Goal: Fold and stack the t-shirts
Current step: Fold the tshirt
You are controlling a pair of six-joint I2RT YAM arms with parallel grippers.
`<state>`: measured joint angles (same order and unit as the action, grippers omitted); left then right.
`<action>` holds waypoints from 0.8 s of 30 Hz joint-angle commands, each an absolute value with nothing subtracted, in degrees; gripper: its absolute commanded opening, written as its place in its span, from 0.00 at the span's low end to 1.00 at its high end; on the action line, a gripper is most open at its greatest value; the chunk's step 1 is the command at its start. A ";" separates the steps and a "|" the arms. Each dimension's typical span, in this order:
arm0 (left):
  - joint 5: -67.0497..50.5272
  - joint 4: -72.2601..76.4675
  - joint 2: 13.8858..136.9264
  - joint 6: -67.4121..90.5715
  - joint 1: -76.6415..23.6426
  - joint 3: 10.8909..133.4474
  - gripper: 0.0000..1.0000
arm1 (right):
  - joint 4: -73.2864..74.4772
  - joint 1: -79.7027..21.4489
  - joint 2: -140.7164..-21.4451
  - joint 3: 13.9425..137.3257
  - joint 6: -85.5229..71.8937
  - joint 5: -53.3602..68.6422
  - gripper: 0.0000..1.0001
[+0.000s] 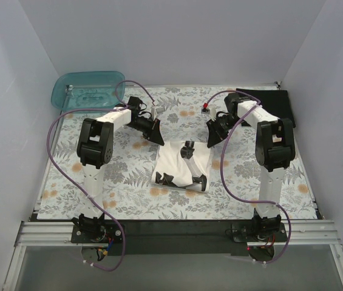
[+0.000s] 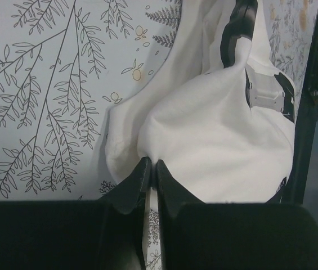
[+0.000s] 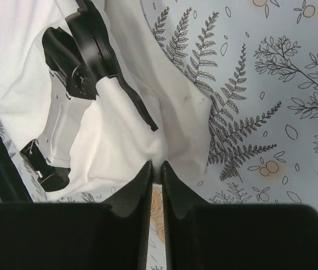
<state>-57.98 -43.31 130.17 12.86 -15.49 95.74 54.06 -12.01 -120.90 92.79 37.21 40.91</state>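
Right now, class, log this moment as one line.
left gripper: shut on cream-white t-shirt edge | right gripper: shut on same shirt | black tray: far right, apart | stack: not yet

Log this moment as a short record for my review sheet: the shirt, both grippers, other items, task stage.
white t-shirt: mid-table between the arms, bunched, black print showing
black tray: lies flat at the far right, apart from both arms
left gripper: shut, pinching an edge of the white t-shirt
right gripper: shut, pinching another edge of the same shirt
teal tub: far left corner
floral cloth: spread under everything
stage: white shirt gripped by both arms, fold unfinished; shirt not yet stacked
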 commanded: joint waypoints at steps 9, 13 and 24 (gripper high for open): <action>-55.73 -44.21 120.85 10.47 -13.98 95.54 0.00 | 55.90 -11.08 -112.16 89.83 37.35 39.38 0.01; -53.79 -43.07 119.97 10.63 -13.01 94.83 0.00 | 55.72 -10.11 -112.06 89.21 38.05 36.83 0.01; -51.50 -37.36 124.45 14.41 -11.95 96.15 0.00 | 55.55 -8.09 -121.36 98.34 35.60 34.72 0.01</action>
